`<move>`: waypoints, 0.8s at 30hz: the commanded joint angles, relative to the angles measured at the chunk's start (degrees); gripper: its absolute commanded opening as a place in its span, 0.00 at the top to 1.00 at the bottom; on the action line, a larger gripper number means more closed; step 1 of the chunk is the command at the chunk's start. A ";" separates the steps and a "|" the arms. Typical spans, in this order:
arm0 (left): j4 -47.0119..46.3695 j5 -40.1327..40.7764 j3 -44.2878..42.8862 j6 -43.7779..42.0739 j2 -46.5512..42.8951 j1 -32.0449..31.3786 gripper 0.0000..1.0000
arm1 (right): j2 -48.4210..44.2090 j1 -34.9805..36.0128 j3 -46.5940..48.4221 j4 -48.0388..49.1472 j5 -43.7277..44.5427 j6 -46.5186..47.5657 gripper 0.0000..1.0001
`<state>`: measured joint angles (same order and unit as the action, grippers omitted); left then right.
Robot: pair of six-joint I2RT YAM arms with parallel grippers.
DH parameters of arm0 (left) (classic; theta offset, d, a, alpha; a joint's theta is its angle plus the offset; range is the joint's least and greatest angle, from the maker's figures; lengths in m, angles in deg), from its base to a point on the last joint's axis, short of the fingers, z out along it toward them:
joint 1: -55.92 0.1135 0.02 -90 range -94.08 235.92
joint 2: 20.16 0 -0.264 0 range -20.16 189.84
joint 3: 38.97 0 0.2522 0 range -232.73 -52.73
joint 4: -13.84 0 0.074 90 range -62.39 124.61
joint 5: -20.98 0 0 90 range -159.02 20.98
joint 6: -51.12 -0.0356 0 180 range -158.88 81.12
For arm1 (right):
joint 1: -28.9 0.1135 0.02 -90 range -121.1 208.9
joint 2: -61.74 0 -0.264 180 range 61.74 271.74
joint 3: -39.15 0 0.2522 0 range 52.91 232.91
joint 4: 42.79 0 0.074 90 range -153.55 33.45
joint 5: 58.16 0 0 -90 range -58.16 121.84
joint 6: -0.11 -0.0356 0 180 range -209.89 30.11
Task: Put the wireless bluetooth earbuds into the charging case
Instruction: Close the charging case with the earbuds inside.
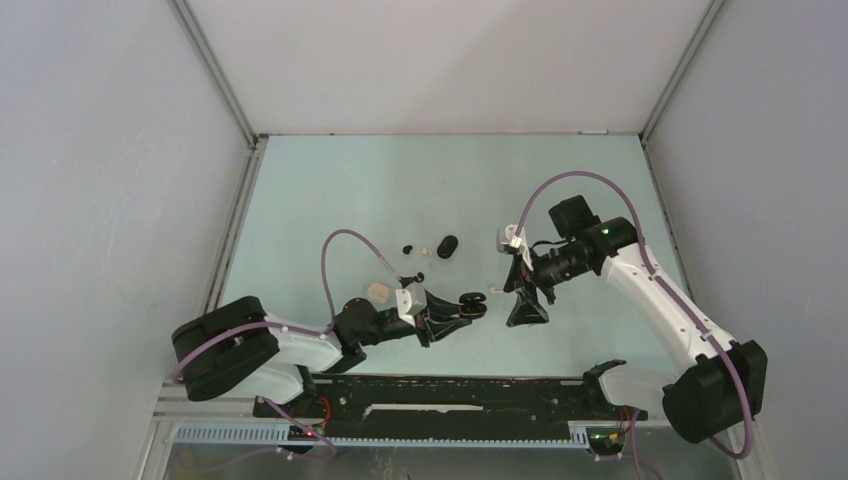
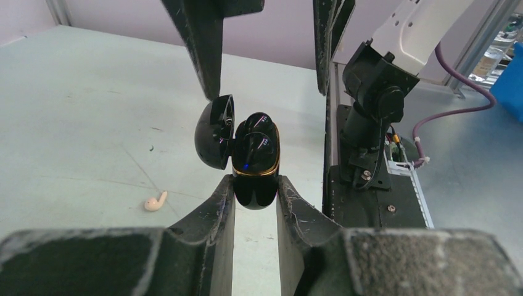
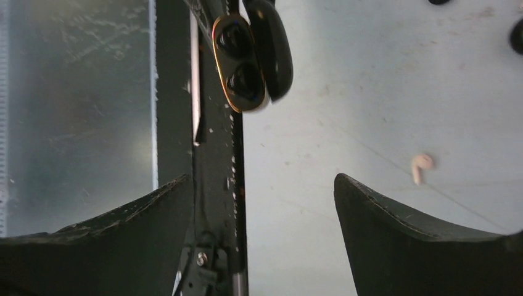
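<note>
My left gripper [image 1: 468, 306] is shut on an open black charging case [image 2: 256, 169] with a gold rim, its lid [image 2: 214, 132] swung to the left. Two black earbuds [image 2: 254, 145] sit in its wells. The case also shows in the right wrist view [image 3: 240, 61]. My right gripper [image 1: 527, 312] hangs open and empty just right of the case, jaws wide apart [image 3: 262, 179]. A whitish earbud [image 1: 493, 291] lies on the table between the grippers, seen in both wrist views [image 2: 154, 201] [image 3: 421, 166]. A black earbud [image 1: 415, 278] lies left of the case.
A closed black case [image 1: 447, 245], a black bud [image 1: 408, 248] and a whitish bud [image 1: 425, 250] lie farther back. A whitish case [image 1: 378, 292] rests by my left wrist. The black base rail [image 1: 450, 395] runs along the near edge.
</note>
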<state>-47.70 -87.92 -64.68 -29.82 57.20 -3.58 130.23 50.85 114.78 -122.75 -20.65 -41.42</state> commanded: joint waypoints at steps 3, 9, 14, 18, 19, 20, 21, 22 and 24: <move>-2.27 -2.84 -3.03 1.05 3.78 -0.37 1.00 | -1.40 -0.10 -10.29 18.77 -12.07 -8.87 0.12; -2.25 -4.04 -4.19 1.58 6.63 -0.61 1.00 | -3.34 3.16 -12.56 26.24 -9.48 -13.27 0.10; -2.22 -5.88 -5.94 3.06 9.18 -0.70 1.00 | -1.86 6.08 -12.56 26.80 -7.83 -13.40 0.11; -2.21 -4.41 -6.80 5.25 11.15 -0.70 1.00 | -2.87 9.38 -12.56 27.08 -5.12 -13.46 0.12; -2.10 -3.65 -6.92 5.75 11.41 -0.70 1.00 | -3.78 9.88 -12.56 27.04 -4.44 -13.64 0.12; -1.86 -2.81 -7.07 6.05 11.67 -0.66 1.00 | -5.37 10.08 -12.56 26.75 -3.75 -13.84 0.12; -1.33 -2.35 -7.31 6.40 11.84 -0.62 1.00 | -7.17 9.89 -12.48 26.34 -2.69 -14.04 0.13; -0.66 -1.86 -7.52 6.48 11.93 -0.61 1.00 | -9.33 9.23 -12.21 25.36 -1.76 -14.00 0.13; 0.43 0.01 -7.70 6.59 11.88 -0.61 1.00 | -14.67 5.59 -11.60 22.92 -2.09 -13.85 0.12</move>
<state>-47.42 -91.22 -70.51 -24.75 68.85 -3.98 124.77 60.25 101.56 -98.07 -24.30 -54.88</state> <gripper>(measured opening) 0.276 0.877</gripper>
